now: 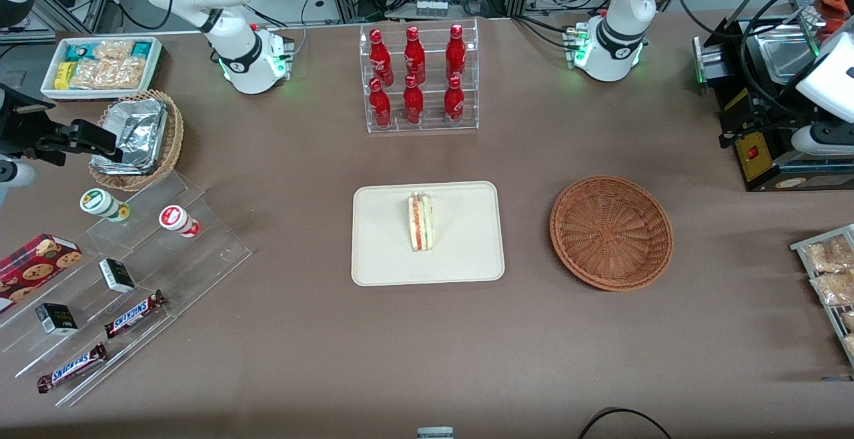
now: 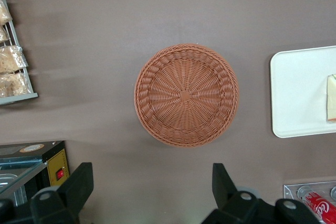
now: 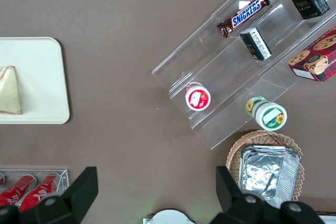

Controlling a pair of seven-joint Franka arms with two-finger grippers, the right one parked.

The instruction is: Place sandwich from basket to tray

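The sandwich [image 1: 420, 222], a pale wedge with a red and green filling, lies on the cream tray [image 1: 373, 265] near the table's middle. Beside the tray, toward the working arm's end, sits the reddish-brown wicker basket [image 1: 610, 232] with nothing in it. In the left wrist view my gripper [image 2: 152, 174] is open and holds nothing. It hangs high over bare table, apart from the basket [image 2: 186, 95]. The tray [image 2: 299, 93] and a corner of the sandwich [image 2: 331, 98] show at that view's edge. The right wrist view catches the sandwich [image 3: 9, 90] on the tray [image 3: 42, 77].
A clear rack of red cola bottles [image 1: 420, 79] stands farther from the front camera than the tray. A black machine [image 1: 767, 105] and a rack of bagged snacks [image 1: 830, 279] occupy the working arm's end. Acrylic steps with snacks [image 1: 127, 272] and a foil-filled tan basket [image 1: 137, 139] occupy the parked arm's end.
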